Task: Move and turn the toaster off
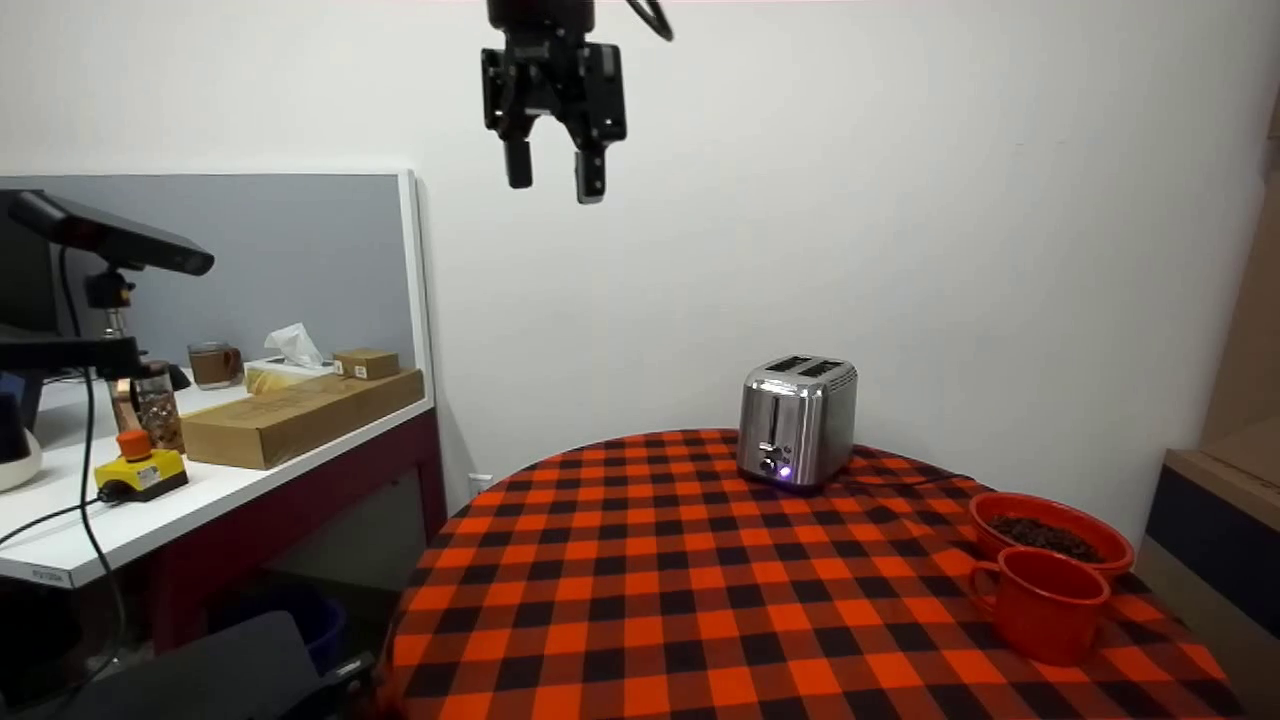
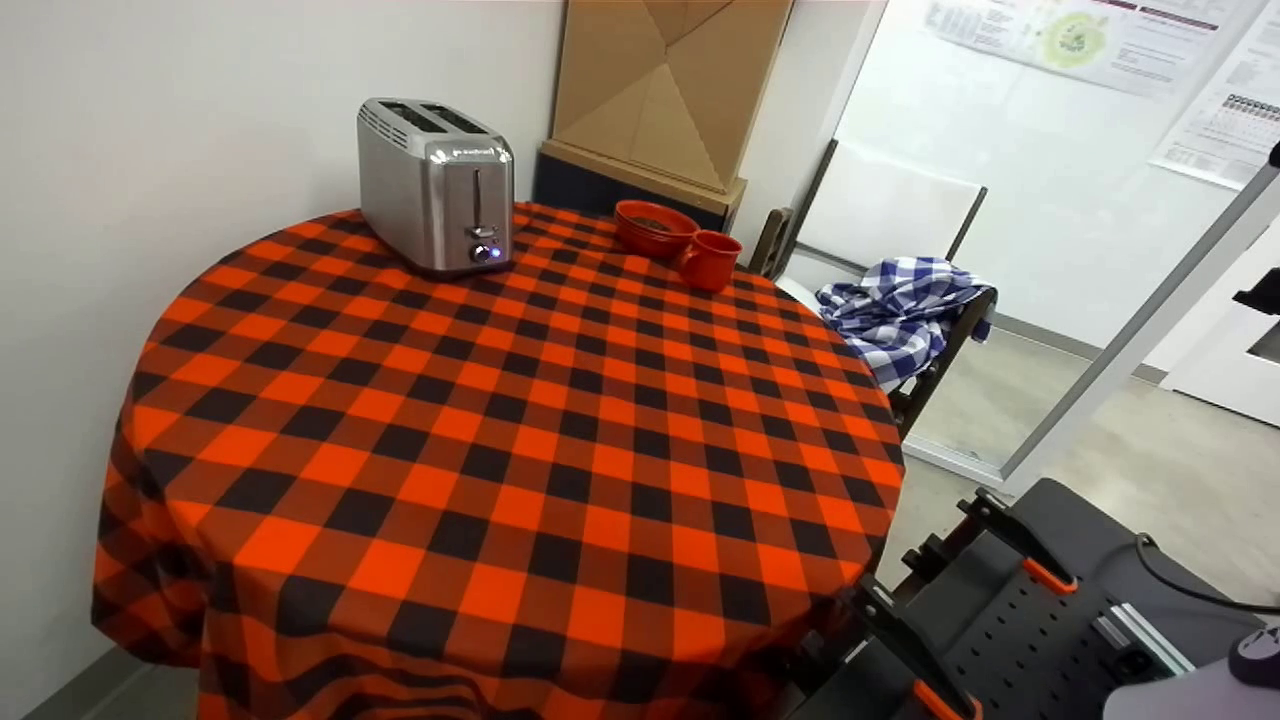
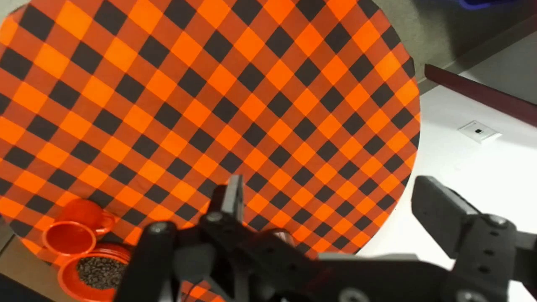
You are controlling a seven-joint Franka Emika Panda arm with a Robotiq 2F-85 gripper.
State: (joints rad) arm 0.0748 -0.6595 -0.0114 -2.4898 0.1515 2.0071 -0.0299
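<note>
High over the checked cloth (image 1: 620, 620), the gripper (image 1: 555, 182) hangs with its jaws spread apart, nothing between them. Nearest on the cloth, in an exterior view, sits a cup (image 1: 1052, 615), just beside a bowl (image 2: 642, 240) of what look like beans (image 1: 1042, 537); a low, wide swing could spill it. Farther back, near the wall (image 1: 950, 220), the toaster (image 1: 802, 425) stands upright, well apart from the gripper; a small light (image 2: 495, 253) glows beside its knob (image 2: 480, 254), so it is probably on. Pressing hard could slide or tip it, since it rests on cloth; the tiny target invites a missed push; and its trailing cord (image 1: 905, 484) could snag during the move.
</note>
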